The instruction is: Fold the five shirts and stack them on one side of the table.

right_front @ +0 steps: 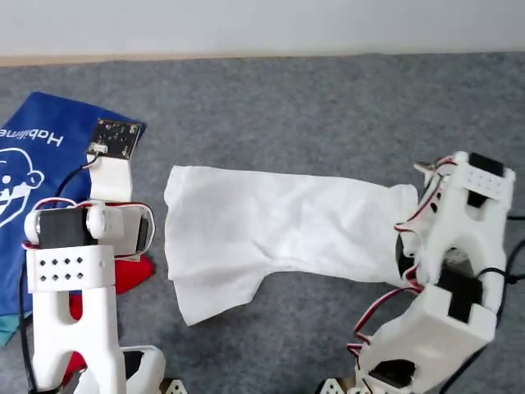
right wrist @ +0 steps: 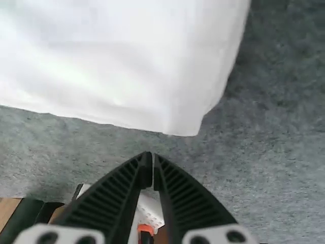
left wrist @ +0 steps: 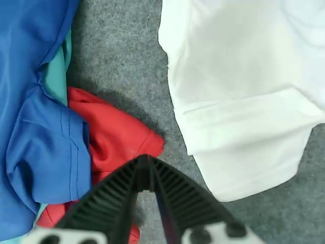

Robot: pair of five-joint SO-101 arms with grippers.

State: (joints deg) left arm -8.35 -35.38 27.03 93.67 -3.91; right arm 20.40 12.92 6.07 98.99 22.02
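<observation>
Grey felt covers the surface (right_front: 328, 90). The left pincer (left wrist: 145, 161), jaws together, hangs at the red shirt (left wrist: 114, 137)'s edge, with the white shirt (right_front: 279, 230) just beside it. The right pincer (right wrist: 152, 156), likewise together, sits just off that shirt's opposite corner. Its long axis runs from arm to arm, one end near each.

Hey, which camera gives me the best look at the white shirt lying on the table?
The high view: it shows nearly the whole white shirt laid out across the grey table. The left wrist view catches one end of it, beside the red shirt; the right wrist view catches one corner.
</observation>
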